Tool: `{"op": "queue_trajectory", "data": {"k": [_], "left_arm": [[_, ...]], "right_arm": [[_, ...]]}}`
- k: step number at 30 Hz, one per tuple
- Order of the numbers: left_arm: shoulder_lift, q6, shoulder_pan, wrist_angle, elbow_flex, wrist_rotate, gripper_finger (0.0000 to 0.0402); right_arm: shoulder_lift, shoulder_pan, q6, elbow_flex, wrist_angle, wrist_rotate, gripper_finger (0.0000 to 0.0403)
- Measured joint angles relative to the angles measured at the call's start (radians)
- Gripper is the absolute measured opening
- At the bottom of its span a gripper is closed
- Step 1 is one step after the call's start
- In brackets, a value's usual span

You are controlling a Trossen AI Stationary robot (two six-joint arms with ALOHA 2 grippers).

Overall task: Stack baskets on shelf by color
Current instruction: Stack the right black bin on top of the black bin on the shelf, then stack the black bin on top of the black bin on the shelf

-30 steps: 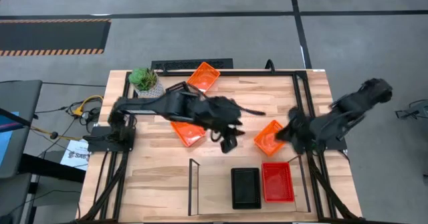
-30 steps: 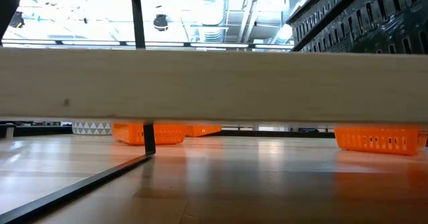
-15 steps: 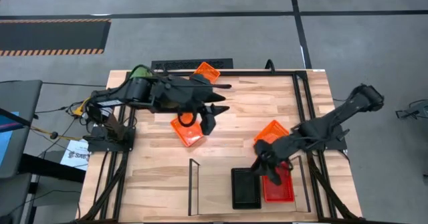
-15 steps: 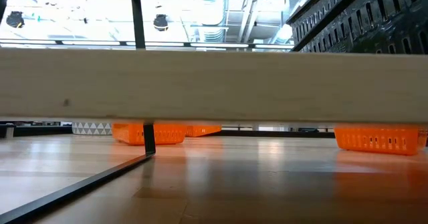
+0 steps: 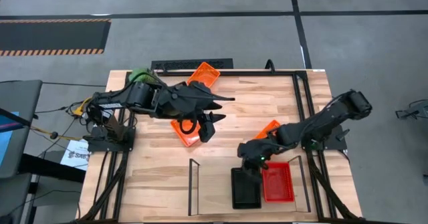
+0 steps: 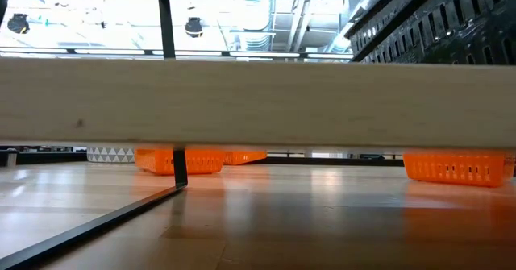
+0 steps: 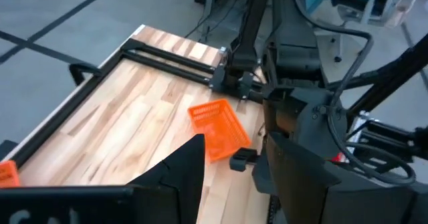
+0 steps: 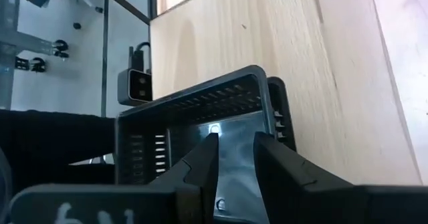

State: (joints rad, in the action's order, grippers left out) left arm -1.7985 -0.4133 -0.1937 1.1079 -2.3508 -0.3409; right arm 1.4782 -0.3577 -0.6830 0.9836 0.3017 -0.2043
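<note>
The shelf stands at the near edge and carries a black basket and a red basket side by side. My right gripper hovers just above the black basket's far rim, fingers pointing down, narrowly open and empty. My left gripper is open and empty, above the right end of an orange basket resting on the tabletop. A second orange basket lies partly under the right arm. A third sits at the far edge.
A potted plant stands at the far left corner behind the left arm. Black frame rails run along the table's left, right and far sides. In the low view the shelf board spans the picture, with orange baskets beyond it.
My right gripper has swung from beside the orange basket at the right toward the near edge and leftward, ending over the black basket on the shelf. My left arm has drawn back toward the left and far side, its gripper now over the middle orange basket.
</note>
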Motion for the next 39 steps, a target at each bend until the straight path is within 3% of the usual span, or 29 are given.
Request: {"op": "queue_trajectory", "data": {"k": [8, 15, 18, 25, 29, 39], "left_arm": [[-0.001, -0.008, -0.004, 0.062, 0.0, -0.053, 0.0149], [-0.012, -0.094, 0.01, 0.209, -0.002, -0.294, 0.0149], [-0.038, -0.123, 0.046, 0.295, -0.002, -0.307, 0.0149], [-0.195, -0.191, 0.189, 0.465, 0.0, -0.277, 0.0149], [-0.272, -0.123, 0.257, 0.424, 0.046, -0.155, 0.0149], [-0.294, -0.094, 0.369, 0.233, 0.326, -0.089, 0.0149]], "right_arm": [[0.008, 0.032, -0.004, 0.0, -0.011, -0.04, 0.0118], [-0.169, 0.047, -0.054, 0.035, -0.016, -0.082, 0.0118], [-0.28, 0.046, -0.08, 0.057, -0.021, -0.077, 0.0118], [-0.498, -0.006, -0.11, 0.07, -0.019, 0.121, 0.0118], [-0.575, -0.07, -0.105, 0.07, -0.009, 0.238, 0.0118], [-0.609, -0.223, -0.105, 0.07, 0.125, 0.465, 0.0118]]}}
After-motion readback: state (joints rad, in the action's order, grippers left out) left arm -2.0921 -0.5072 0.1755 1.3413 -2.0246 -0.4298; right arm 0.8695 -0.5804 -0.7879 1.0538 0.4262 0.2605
